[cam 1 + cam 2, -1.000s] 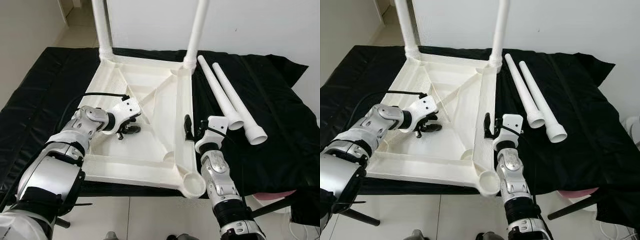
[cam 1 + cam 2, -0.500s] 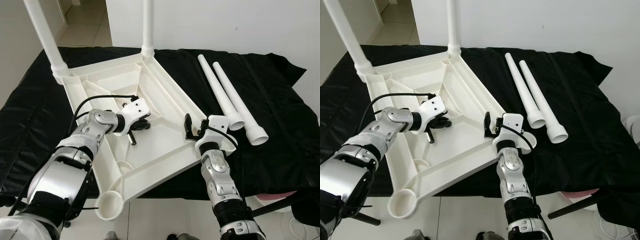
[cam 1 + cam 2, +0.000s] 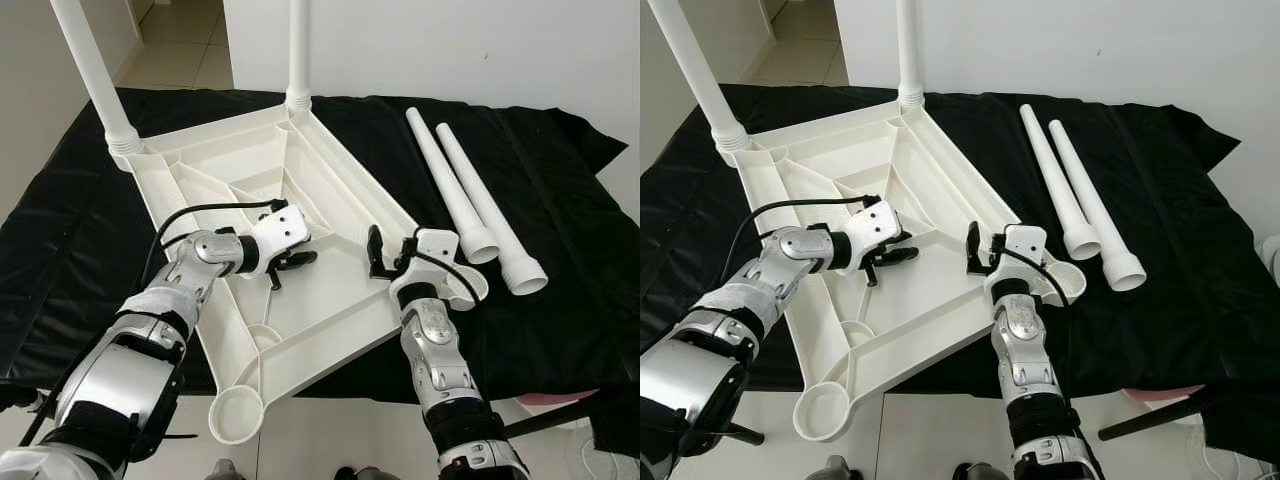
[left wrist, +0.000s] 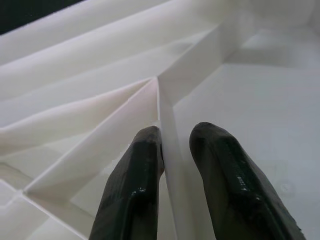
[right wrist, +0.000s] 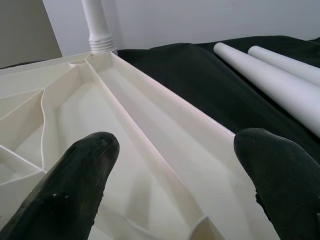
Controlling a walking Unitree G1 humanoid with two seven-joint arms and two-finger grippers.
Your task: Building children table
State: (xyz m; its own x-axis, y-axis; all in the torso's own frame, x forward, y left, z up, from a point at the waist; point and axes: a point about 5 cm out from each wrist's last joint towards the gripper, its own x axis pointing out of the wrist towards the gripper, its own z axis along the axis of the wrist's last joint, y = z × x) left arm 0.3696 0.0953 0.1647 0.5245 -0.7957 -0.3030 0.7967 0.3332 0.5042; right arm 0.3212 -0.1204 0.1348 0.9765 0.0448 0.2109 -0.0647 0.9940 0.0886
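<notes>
arms: silver segmented shells, black joint bands | wrists: white housings, black cable loops | left gripper, right gripper: glossy black fingers

A plain home room: white walls, tiled floor through a doorway, black-draped worktable.

Two head cameras look down from above at the upside-down white plastic table. Both wrist cameras see it very close.

L pincer inside upturned tabletop, R pincer at its edge, 2 loose legs beside.
</notes>
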